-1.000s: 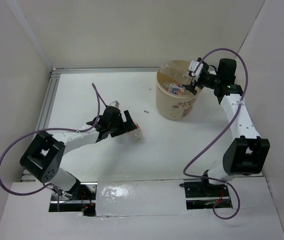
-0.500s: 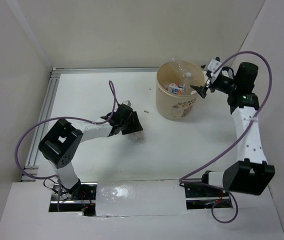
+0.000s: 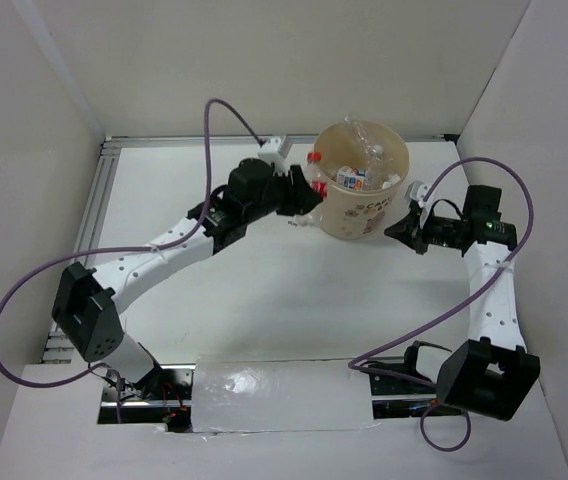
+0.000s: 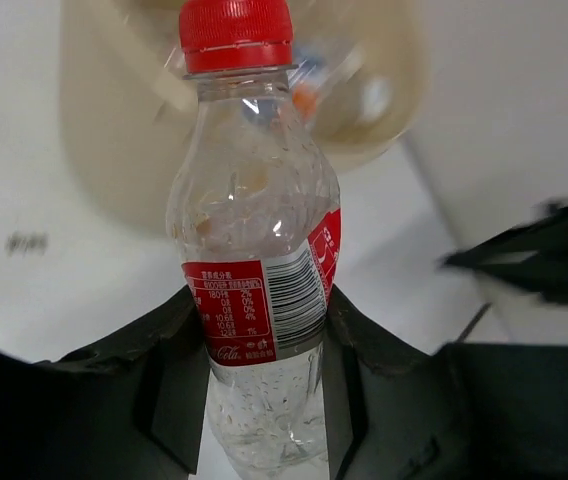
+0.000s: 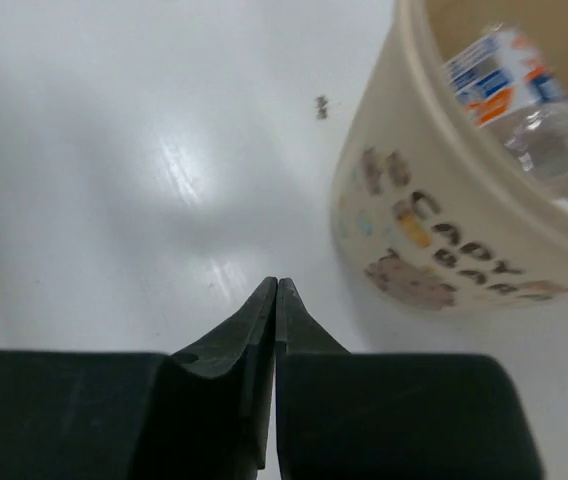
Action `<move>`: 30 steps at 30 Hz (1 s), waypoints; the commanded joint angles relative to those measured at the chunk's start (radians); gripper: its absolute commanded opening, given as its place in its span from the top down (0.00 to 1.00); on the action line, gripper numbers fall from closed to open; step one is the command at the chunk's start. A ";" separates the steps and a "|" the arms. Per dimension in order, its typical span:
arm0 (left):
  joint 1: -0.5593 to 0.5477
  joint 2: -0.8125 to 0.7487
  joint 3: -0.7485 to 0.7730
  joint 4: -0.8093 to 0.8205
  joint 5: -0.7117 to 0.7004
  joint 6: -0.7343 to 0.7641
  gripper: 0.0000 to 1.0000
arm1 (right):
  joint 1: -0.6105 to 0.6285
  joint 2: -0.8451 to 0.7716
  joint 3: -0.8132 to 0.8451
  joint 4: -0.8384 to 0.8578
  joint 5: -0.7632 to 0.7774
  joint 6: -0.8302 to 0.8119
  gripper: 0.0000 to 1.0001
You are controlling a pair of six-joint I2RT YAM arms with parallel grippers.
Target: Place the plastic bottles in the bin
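A clear plastic bottle (image 4: 254,200) with a red cap and a red-white label stands upright between my left gripper's (image 4: 264,330) fingers, which are shut on its lower body. In the top view this bottle (image 3: 313,165) hangs at the left rim of the tan bin (image 3: 359,215), with the left gripper (image 3: 302,197) just beside the bin's wall. Several bottles (image 3: 364,165) lie inside the bin. My right gripper (image 3: 394,232) hovers at the bin's right side, shut on nothing. In the right wrist view its jaws (image 5: 276,285) touch, and the bin (image 5: 414,230) with a labelled bottle (image 5: 524,100) lies ahead to the right.
White walls close in the white table on three sides. An aluminium rail (image 3: 99,200) runs along the left edge. A small dark mark (image 5: 321,106) lies on the table left of the bin. Purple cables loop over both arms.
The left gripper closed on the bottle on the table and carried it up and right to the bin's left rim. The right gripper drew back from over the bin, dropped beside it and shut.
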 commanded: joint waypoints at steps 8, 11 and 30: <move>-0.011 0.321 0.547 0.146 -0.020 0.057 0.77 | 0.000 -0.029 -0.201 -0.169 -0.001 -0.119 0.85; -0.011 0.430 0.704 0.080 -0.073 0.034 0.59 | 0.000 -0.038 -0.221 -0.159 -0.001 -0.119 0.68; -0.029 0.253 0.622 0.014 -0.018 0.190 0.00 | -0.009 -0.039 -0.232 0.085 0.083 0.301 0.00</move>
